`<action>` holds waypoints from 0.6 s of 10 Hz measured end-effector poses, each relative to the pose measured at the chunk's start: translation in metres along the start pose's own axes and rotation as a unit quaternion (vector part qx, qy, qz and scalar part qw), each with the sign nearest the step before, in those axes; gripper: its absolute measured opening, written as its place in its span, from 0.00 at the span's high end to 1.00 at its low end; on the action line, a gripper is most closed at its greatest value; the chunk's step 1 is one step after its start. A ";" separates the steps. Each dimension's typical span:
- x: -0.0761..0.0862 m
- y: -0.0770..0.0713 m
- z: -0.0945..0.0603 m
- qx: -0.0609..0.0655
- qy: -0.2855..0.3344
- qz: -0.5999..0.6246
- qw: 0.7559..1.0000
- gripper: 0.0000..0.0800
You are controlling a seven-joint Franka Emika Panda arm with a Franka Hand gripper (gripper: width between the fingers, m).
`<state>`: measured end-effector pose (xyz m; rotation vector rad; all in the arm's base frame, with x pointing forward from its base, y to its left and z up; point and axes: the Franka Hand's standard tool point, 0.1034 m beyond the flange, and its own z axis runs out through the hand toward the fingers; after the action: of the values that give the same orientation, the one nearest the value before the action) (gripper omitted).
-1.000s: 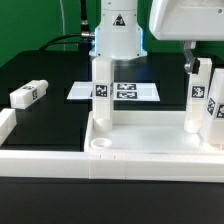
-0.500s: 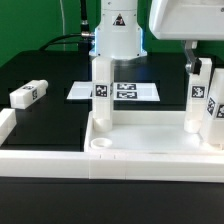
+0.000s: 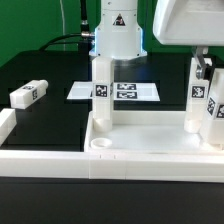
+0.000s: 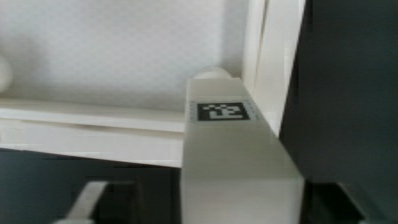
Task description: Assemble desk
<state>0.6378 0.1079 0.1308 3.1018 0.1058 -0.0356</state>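
The white desk top lies at the front with its rim up. Three tagged legs stand upright in it: one on the exterior view's left and two on its right. My gripper hangs over the nearer right leg. In the wrist view that leg rises between the fingers, with a dark gap showing beside it, so my gripper straddles it open. A loose leg lies on the black table at the exterior view's left.
The marker board lies flat behind the desk top. The robot's white base stands at the back. A white rail runs along the exterior view's left edge.
The dark finger seen beside the right leg has moved in toward the leg's top. The gripper body has shifted slightly. The legs and desk top have not moved.
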 end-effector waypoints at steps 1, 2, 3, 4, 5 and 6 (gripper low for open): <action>0.000 0.000 0.000 0.000 0.000 0.000 1.000 0.52; 0.000 0.000 0.000 0.000 0.000 0.000 1.000 0.64; 0.000 0.000 0.000 0.000 0.000 0.009 1.000 0.64; 0.000 0.001 0.000 0.000 0.000 0.020 1.000 0.64; 0.000 0.001 0.000 0.000 0.000 0.020 1.000 0.64; 0.000 0.001 0.000 0.000 0.000 0.022 1.000 0.64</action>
<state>0.6380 0.1072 0.1309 3.1030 0.0385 -0.0336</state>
